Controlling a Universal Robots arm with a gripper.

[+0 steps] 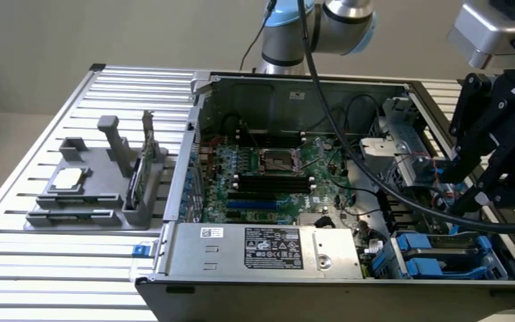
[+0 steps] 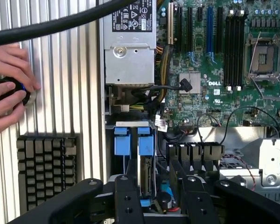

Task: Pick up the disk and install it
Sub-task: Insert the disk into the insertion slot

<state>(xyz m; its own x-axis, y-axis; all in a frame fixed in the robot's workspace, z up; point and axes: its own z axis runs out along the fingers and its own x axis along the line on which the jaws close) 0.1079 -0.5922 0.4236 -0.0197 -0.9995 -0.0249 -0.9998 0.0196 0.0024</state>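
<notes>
The claw (image 2: 159,189) hangs part open and empty over the drive bay of the open computer case (image 1: 239,302). There the disk (image 2: 146,168) stands on edge in its blue carrier. I'd say the pick-up is still to come. A grip calls for straddling that thin carrier, clear of the cables.

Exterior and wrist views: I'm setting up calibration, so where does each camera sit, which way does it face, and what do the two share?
Exterior view: off the arm, high on the power supply side of the case, looking down into it; the arm shows at the far side, the gripper on the exterior view's right.
Wrist view: on the wrist, looking down past the open gripper at the blue carriers; a person's hand shows beside the case.
Shared: motherboard, power supply, blue carriers, gripper.
</notes>
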